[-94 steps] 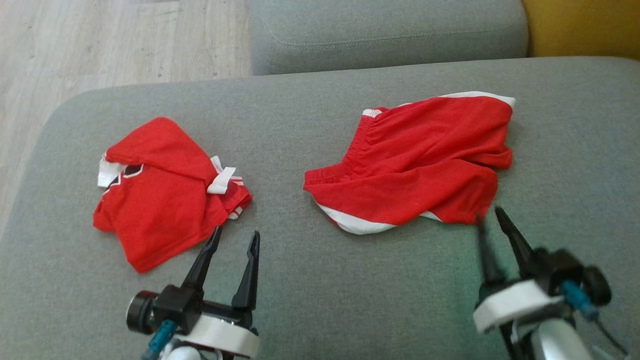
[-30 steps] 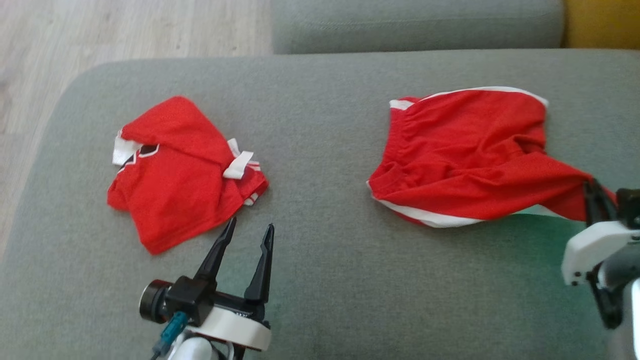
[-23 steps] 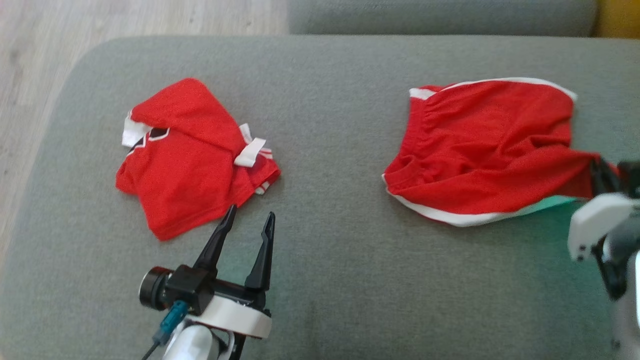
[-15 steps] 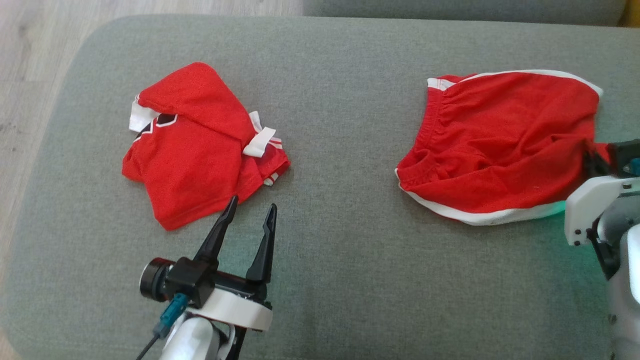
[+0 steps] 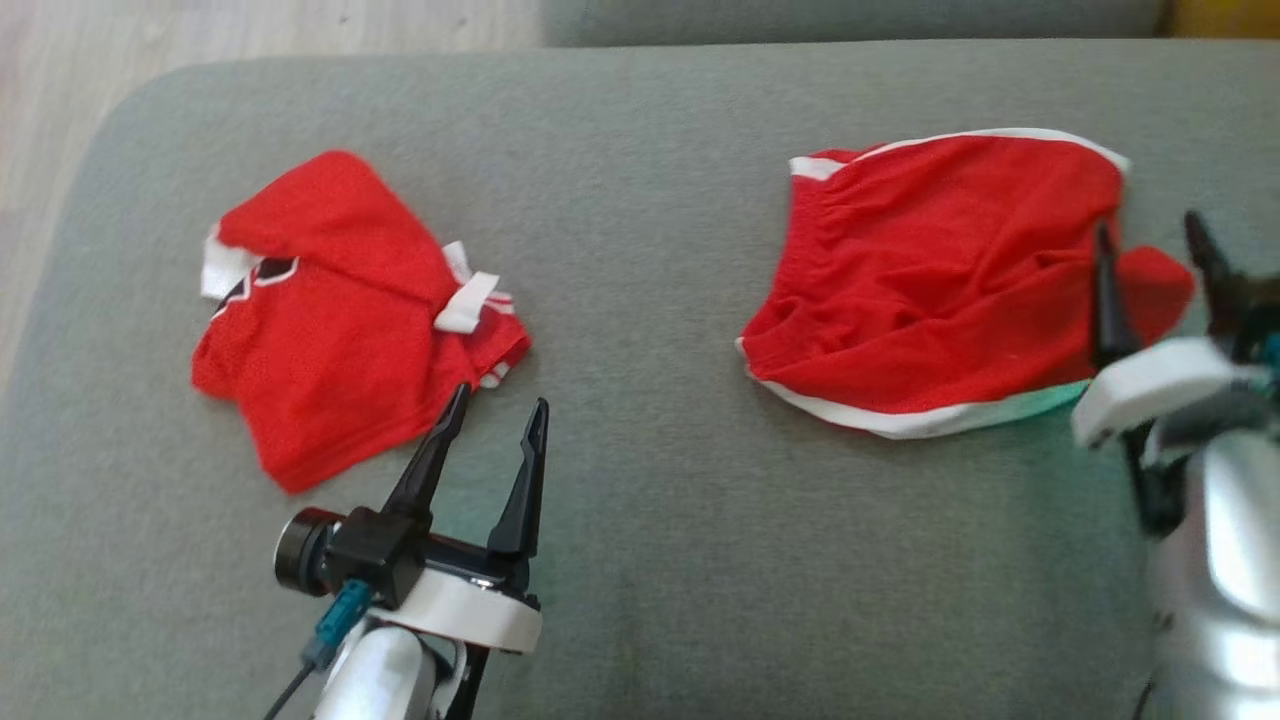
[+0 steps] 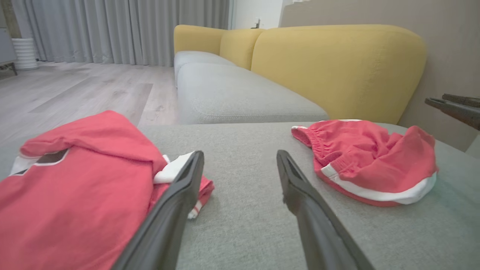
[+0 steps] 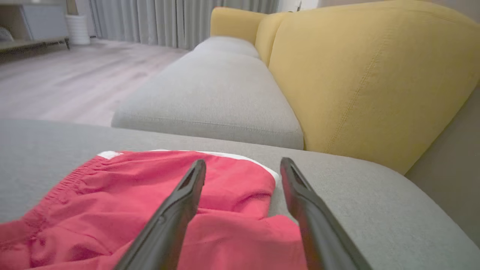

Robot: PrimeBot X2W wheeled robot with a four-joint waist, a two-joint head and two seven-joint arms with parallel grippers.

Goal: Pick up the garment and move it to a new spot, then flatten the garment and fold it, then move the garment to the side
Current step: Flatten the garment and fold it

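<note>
The garment, red shorts (image 5: 930,270) with white trim, lies crumpled on the right of the grey cushion (image 5: 650,200). My right gripper (image 5: 1148,230) stands open just above the shorts' right end, with a loose red fold between and under its fingers, not pinched. The right wrist view shows the shorts (image 7: 150,195) below my right gripper (image 7: 243,162), jaws apart. My left gripper (image 5: 500,398) is open and empty near the front middle. In the left wrist view my left gripper (image 6: 240,153) points between the two garments, shorts (image 6: 367,161) to its right.
A second red garment, a shirt (image 5: 330,330) with white cuffs, lies folded at the left, close to my left fingers. A yellow sofa back (image 7: 375,75) rises beyond another grey seat (image 7: 217,93). Wooden floor (image 5: 60,60) lies past the cushion's left edge.
My right gripper has opened and let go of the shorts' right corner, which has dropped back onto the pile. The head camera has shifted. The left arm has moved slightly.
</note>
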